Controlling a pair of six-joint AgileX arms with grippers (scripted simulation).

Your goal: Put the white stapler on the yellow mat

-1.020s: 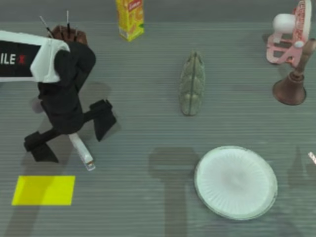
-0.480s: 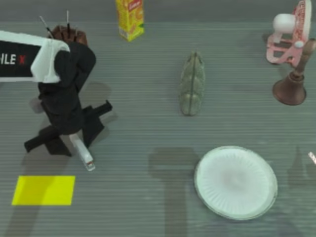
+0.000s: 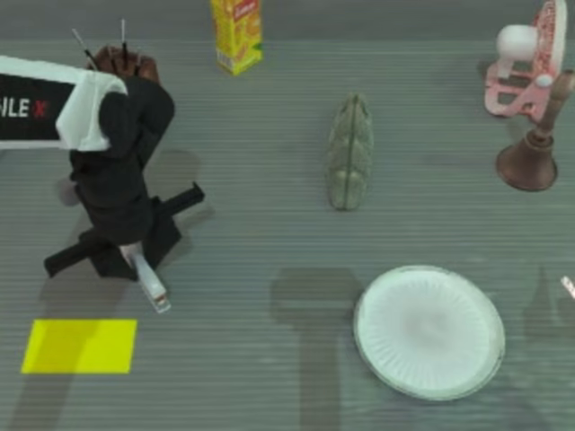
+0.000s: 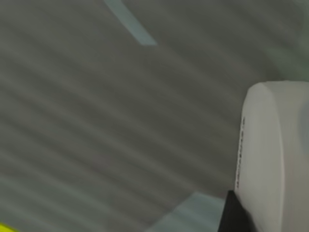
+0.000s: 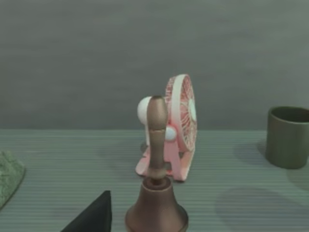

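The white stapler (image 3: 151,283) lies on the grey table at the left, its free end pointing toward the front. My left gripper (image 3: 130,251) is down over its far end, shut on it, and only the near half shows past the black fingers. Seen from the left wrist, the stapler (image 4: 275,154) fills one side as a pale block with a black finger edge beside it. The yellow mat (image 3: 79,346) lies flat just front-left of the stapler, apart from it. My right gripper (image 5: 91,217) is parked beyond the table's right edge, near the bell, and is absent from the top view.
A yellow juice carton (image 3: 236,34) stands at the back. A green pouch (image 3: 349,153) lies mid-table and a white plate (image 3: 429,330) front right. A bronze bell (image 3: 532,144) and pink fan (image 3: 530,63) stand far right, and a brown holder (image 3: 121,58) sits behind my left arm.
My left gripper's fingers have drawn in from wide apart to close around the stapler. The stapler has hardly shifted, and the right arm has stayed still.
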